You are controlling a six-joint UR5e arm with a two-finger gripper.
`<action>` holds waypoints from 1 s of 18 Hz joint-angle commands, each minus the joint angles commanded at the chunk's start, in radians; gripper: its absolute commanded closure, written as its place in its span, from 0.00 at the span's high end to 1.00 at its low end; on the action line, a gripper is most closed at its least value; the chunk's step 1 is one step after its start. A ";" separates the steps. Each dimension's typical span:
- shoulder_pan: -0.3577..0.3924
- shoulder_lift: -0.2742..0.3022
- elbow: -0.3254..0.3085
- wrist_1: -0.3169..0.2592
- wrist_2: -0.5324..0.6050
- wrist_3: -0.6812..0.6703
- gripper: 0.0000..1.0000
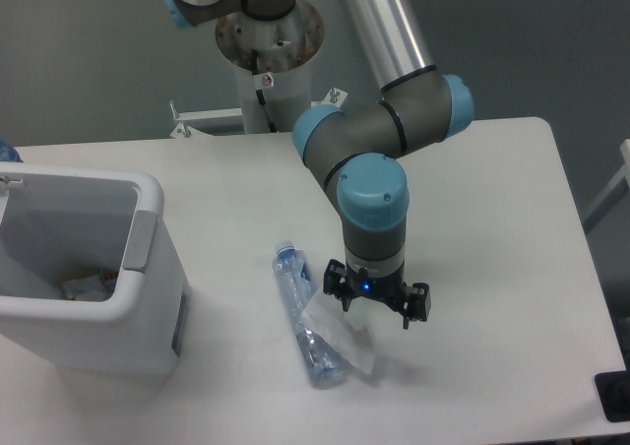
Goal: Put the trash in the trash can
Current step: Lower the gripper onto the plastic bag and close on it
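Observation:
A crushed, clear, blue-tinted plastic bottle (300, 312) lies on the white table, pointing from the middle toward the front. A crumpled whitish wrapper (340, 337) rests against its right side. My gripper (374, 312) hangs well above the wrapper, pointing down with its fingers spread open and nothing between them. The white trash can (84, 268) stands at the left with a grey panel on its right side, and some scraps show inside it.
The arm's base column (268, 56) rises at the back centre. A dark object (615, 396) sits at the table's front right corner. A metal bracket (192, 120) sticks out behind the table's back edge.

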 joint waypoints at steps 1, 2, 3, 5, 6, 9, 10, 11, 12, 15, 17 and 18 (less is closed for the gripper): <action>0.000 0.000 -0.005 0.000 -0.003 0.000 1.00; -0.002 0.000 -0.005 -0.002 -0.003 0.000 1.00; -0.002 -0.002 -0.011 -0.002 -0.003 0.000 1.00; -0.002 0.000 -0.043 -0.005 -0.003 0.000 0.91; -0.003 0.000 -0.055 -0.003 -0.003 0.000 0.89; -0.014 -0.002 -0.063 -0.014 0.002 -0.006 0.76; -0.014 -0.003 -0.063 -0.024 0.000 -0.008 0.69; -0.014 -0.002 -0.063 -0.041 0.000 -0.011 0.60; -0.014 -0.002 -0.061 -0.057 0.000 -0.011 0.50; -0.015 0.000 -0.063 -0.072 0.000 -0.015 0.03; -0.015 0.006 -0.063 -0.071 -0.006 -0.056 0.00; -0.015 0.008 -0.060 -0.071 -0.018 -0.081 0.00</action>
